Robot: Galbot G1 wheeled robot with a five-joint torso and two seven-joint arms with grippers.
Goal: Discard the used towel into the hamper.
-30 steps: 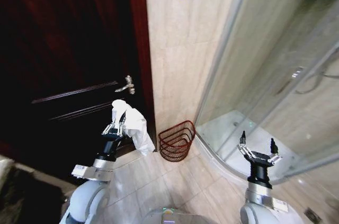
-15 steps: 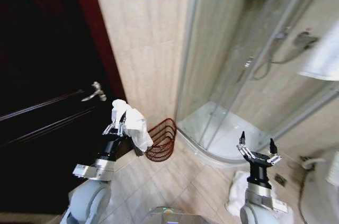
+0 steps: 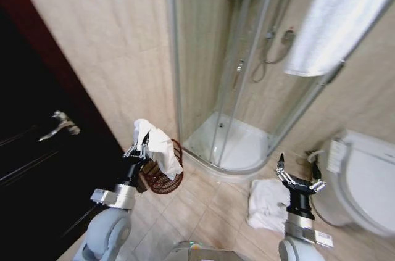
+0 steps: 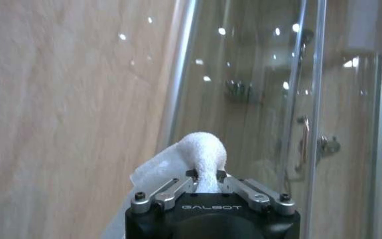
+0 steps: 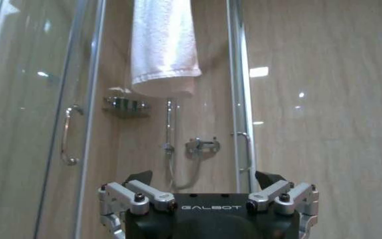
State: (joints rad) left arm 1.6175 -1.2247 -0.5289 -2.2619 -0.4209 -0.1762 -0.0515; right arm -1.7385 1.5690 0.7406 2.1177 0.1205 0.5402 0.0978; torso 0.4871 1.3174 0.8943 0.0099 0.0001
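One soft, limp towel (image 3: 159, 147) hangs pinched at its top fold in the left claw (image 3: 138, 148). It sits lower left, over the hamper (image 3: 162, 176). Right claw (image 3: 295, 176) gapes empty.

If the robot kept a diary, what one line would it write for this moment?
left gripper: shut on white towel, above hamper | right gripper: open, idle | towel not yet dropped

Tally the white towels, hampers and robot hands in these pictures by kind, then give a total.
White towels: 3 (one held in the left hand as the held towel, one floor towel, one hanging towel)
Hamper: 1
Robot hands: 2 (left, and right hand, open)
Total: 6
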